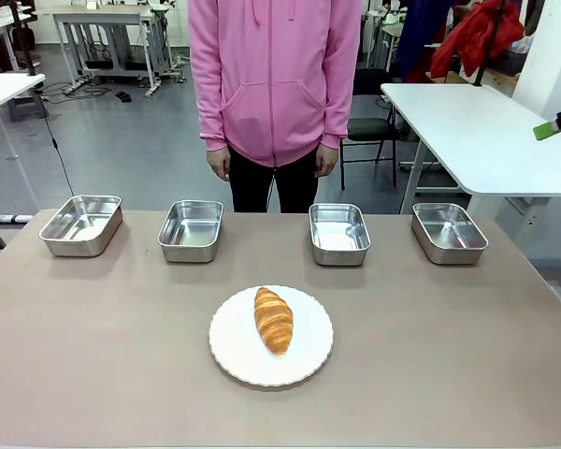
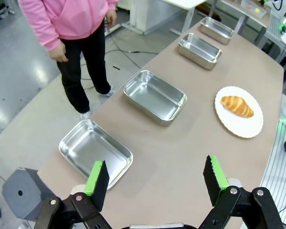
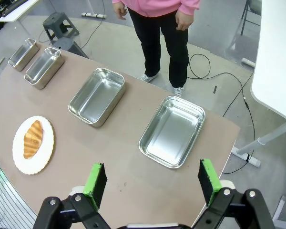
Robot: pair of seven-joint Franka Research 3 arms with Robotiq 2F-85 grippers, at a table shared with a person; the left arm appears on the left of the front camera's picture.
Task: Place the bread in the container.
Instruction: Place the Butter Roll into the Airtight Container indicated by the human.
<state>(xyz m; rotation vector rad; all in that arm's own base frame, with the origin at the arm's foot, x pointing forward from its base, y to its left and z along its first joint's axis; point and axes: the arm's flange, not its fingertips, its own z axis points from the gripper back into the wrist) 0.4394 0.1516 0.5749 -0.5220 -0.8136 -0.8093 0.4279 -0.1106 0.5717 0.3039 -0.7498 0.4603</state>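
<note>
Front view: bread [image 1: 273,319] lies on the plate [image 1: 232,360], with four look-alike pans [image 1: 338,234] rowed beyond the plate. Your left gripper [image 2: 155,164] and right gripper [image 3: 152,169] gape wide, empty. Risks: you pick the wrong pan, or squeeze hard and crush the bread.

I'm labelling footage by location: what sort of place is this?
Probably a robotics lab or workshop, not a kitchen: white worktables on a bare grey floor, loose cables, and a croissant staged before four steel pans.
</note>
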